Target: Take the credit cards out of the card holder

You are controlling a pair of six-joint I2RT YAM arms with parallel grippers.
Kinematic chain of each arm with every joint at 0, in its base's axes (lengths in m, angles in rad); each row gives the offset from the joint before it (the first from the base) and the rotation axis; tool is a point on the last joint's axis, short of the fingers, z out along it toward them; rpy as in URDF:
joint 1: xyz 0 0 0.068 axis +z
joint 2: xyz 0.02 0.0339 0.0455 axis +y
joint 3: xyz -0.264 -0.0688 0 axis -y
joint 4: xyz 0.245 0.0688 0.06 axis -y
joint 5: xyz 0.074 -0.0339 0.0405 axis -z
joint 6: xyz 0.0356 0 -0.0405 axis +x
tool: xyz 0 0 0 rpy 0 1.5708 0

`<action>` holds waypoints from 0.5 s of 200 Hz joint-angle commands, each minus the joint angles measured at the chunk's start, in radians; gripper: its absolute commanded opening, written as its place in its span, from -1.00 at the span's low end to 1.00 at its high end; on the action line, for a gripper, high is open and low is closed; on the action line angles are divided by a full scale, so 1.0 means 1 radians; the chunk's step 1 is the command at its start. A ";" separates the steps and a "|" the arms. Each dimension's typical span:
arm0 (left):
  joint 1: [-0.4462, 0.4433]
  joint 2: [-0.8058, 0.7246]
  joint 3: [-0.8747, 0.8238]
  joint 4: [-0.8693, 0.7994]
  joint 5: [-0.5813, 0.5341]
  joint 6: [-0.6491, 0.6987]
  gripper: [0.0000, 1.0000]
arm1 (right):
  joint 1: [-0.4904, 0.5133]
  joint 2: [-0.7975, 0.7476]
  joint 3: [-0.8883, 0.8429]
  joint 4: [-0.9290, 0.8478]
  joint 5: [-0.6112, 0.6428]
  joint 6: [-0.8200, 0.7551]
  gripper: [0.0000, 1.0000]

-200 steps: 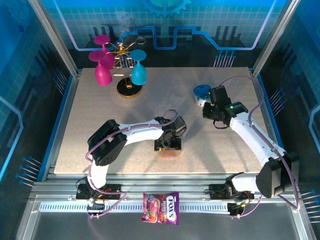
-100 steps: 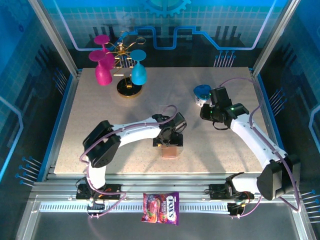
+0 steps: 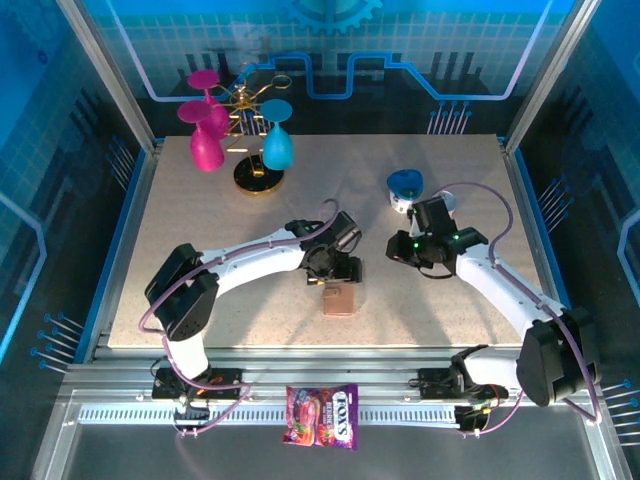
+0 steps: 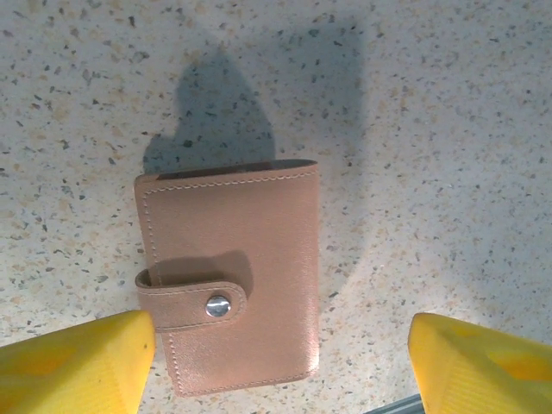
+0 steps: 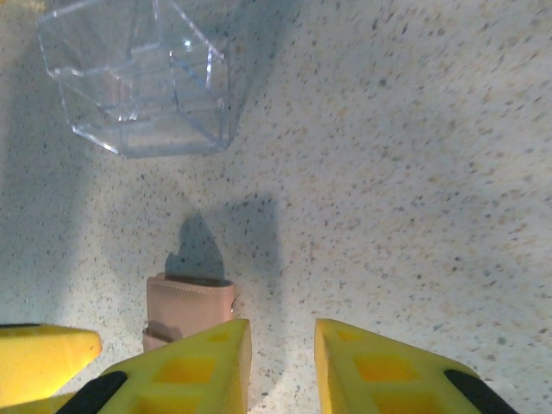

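Top view: card holder (image 3: 340, 298) lies flat on the speckled surface (image 3: 200, 230), near the front edge and about mid-width. Left hand (image 3: 338, 272) hangs directly above it. Right hand (image 3: 400, 250) is to its right and a little further back, apart from it. A candy packet (image 3: 322, 415) sits on the front rail, off the surface. At the back left stands a gold rack (image 3: 250, 175) with pink and blue goblets. A blue round object (image 3: 405, 184) sits behind the right hand.

Left wrist view adds detail. The holder (image 4: 228, 302) is tan-pink leather with a stitched border. It is folded shut, with its strap fastened by a metal snap (image 4: 217, 304). Left hand (image 4: 280, 345) has its yellow fingers (image 4: 78, 362) set wide apart, one on each side of the holder. The strap end is just beside the left-hand finger; contact cannot be told. Nothing is gripped.

Right wrist view: the holder (image 5: 190, 304) is seen end-on, partly behind a finger. Right hand (image 5: 283, 362) has its fingers a little apart, with bare surface in the gap.

Containers: a clear box (image 5: 147, 86) with inner dividers stands beyond the holder, and the surface shows through its walls. The holder's contents are hidden by the closed flap.
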 commanded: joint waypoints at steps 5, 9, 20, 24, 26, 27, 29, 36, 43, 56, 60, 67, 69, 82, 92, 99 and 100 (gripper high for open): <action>0.002 -0.036 -0.044 0.035 0.052 0.028 0.41 | 0.032 -0.017 -0.054 0.064 -0.063 0.047 -0.45; 0.001 -0.039 -0.050 0.041 0.054 0.027 0.38 | 0.036 -0.014 -0.059 0.072 -0.069 0.051 -0.45; 0.002 -0.039 -0.063 0.048 0.057 0.022 0.32 | 0.044 -0.011 -0.076 0.087 -0.079 0.060 -0.45; 0.002 -0.039 -0.067 0.051 0.058 0.017 0.30 | 0.046 -0.009 -0.081 0.092 -0.082 0.063 -0.45; 0.002 -0.039 -0.070 0.051 0.058 0.015 0.28 | 0.049 -0.008 -0.085 0.095 -0.082 0.065 -0.45; 0.002 -0.039 -0.071 0.051 0.058 0.013 0.27 | 0.050 -0.008 -0.086 0.096 -0.082 0.065 -0.45; 0.001 -0.038 -0.073 0.051 0.058 0.011 0.26 | 0.052 -0.008 -0.088 0.099 -0.083 0.066 -0.45; 0.001 -0.036 -0.081 0.056 0.059 0.001 0.18 | 0.058 -0.005 -0.096 0.106 -0.086 0.070 -0.45; 0.000 -0.036 -0.091 0.067 0.066 -0.006 0.10 | 0.064 0.001 -0.103 0.113 -0.091 0.075 -0.45; -0.004 -0.036 -0.107 0.086 0.071 -0.020 0.01 | 0.075 0.009 -0.114 0.125 -0.098 0.080 -0.45; -0.005 -0.036 -0.110 0.087 0.067 -0.022 -0.03 | 0.079 0.012 -0.117 0.128 -0.101 0.082 -0.45; -0.009 -0.034 -0.111 0.087 0.060 -0.024 -0.10 | 0.084 0.016 -0.123 0.134 -0.104 0.085 -0.45; -0.010 -0.034 -0.110 0.085 0.059 -0.025 -0.12 | 0.084 0.017 -0.125 0.135 -0.105 0.086 -0.45; -0.015 -0.024 -0.093 0.054 0.033 -0.029 -0.21 | 0.089 0.022 -0.137 0.143 -0.110 0.088 -0.45; -0.019 -0.011 -0.071 0.022 0.012 -0.028 -0.31 | 0.089 0.024 -0.146 0.149 -0.112 0.089 -0.45; -0.024 -0.001 -0.056 0.001 -0.003 -0.027 -0.35 | 0.089 0.025 -0.151 0.153 -0.113 0.090 -0.45; -0.025 0.000 -0.054 -0.002 -0.004 -0.027 -0.36 | 0.089 0.025 -0.152 0.154 -0.112 0.091 -0.45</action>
